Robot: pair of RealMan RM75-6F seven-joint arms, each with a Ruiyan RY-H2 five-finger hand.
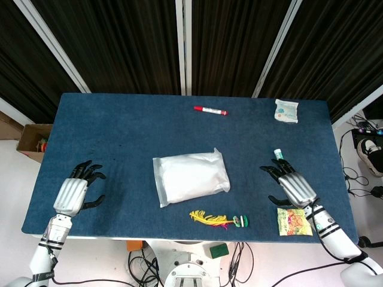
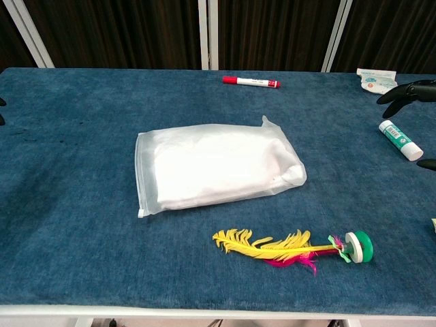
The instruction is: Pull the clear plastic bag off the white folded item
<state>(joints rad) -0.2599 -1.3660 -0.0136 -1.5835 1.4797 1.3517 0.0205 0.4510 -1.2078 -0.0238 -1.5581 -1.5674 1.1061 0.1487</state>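
Observation:
The white folded item lies inside its clear plastic bag [image 1: 191, 177] [image 2: 216, 165] at the middle of the blue table [image 1: 119, 137], the bag's sealed edge toward the left. My left hand [image 1: 76, 188] hovers near the table's front left, fingers spread, holding nothing, well away from the bag. At the front right my right hand [image 1: 291, 184] also holds nothing with its fingers apart. In the chest view only dark fingertips [image 2: 407, 92] of the right hand show at the right edge.
A red marker [image 1: 210, 110] [image 2: 251, 82] lies at the back centre and a small white packet [image 1: 286, 110] at the back right. A yellow-and-pink feather toy [image 1: 218, 219] [image 2: 293, 246] sits in front of the bag. A white tube [image 2: 400, 139] and a snack packet [image 1: 293, 221] lie by the right hand.

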